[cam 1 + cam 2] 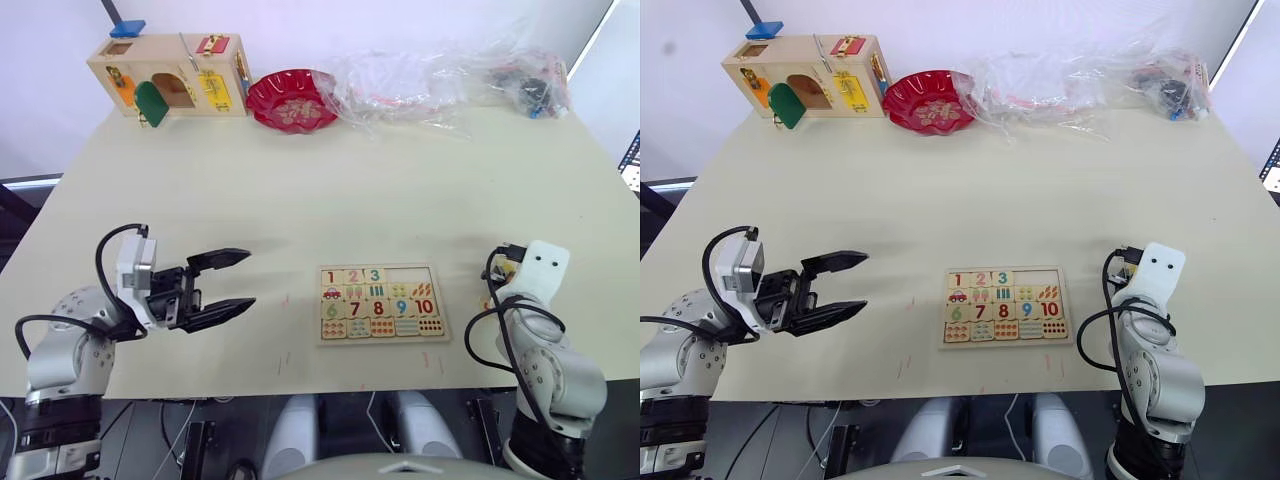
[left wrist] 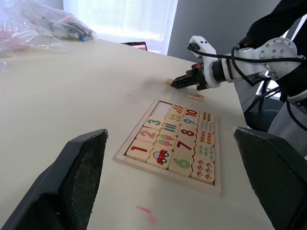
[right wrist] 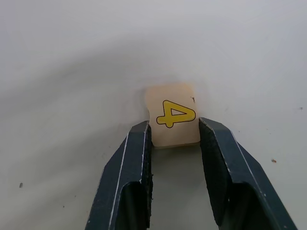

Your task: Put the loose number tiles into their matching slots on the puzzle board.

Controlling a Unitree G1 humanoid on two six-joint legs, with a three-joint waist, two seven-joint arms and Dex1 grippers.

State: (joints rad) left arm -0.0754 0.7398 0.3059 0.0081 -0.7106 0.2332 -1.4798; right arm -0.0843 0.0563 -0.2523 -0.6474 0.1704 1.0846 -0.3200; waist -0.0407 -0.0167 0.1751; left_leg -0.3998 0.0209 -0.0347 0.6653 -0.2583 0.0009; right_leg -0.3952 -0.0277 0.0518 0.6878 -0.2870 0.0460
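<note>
The puzzle board (image 1: 322, 305) lies near the table's front edge, with tiles 1, 2 and 3 seated in its top row. The right part of that row, the slots (image 1: 410, 275), is bare pale wood. Just right of the board, my right gripper (image 3: 173, 125) points down at the table and is shut on the near end of the yellow 4 tile (image 3: 172, 112), which lies flat. Another loose tile (image 2: 195, 97) rests on the table under that arm, its digit unreadable. My left gripper (image 1: 225, 285) hovers open and empty to the left of the board.
At the table's far left stands a wooden latch box (image 1: 170, 75), with a red bowl (image 1: 292, 98) beside it. Crumpled clear plastic bags (image 1: 450, 75) lie along the far edge. The table's right edge runs close behind my right arm.
</note>
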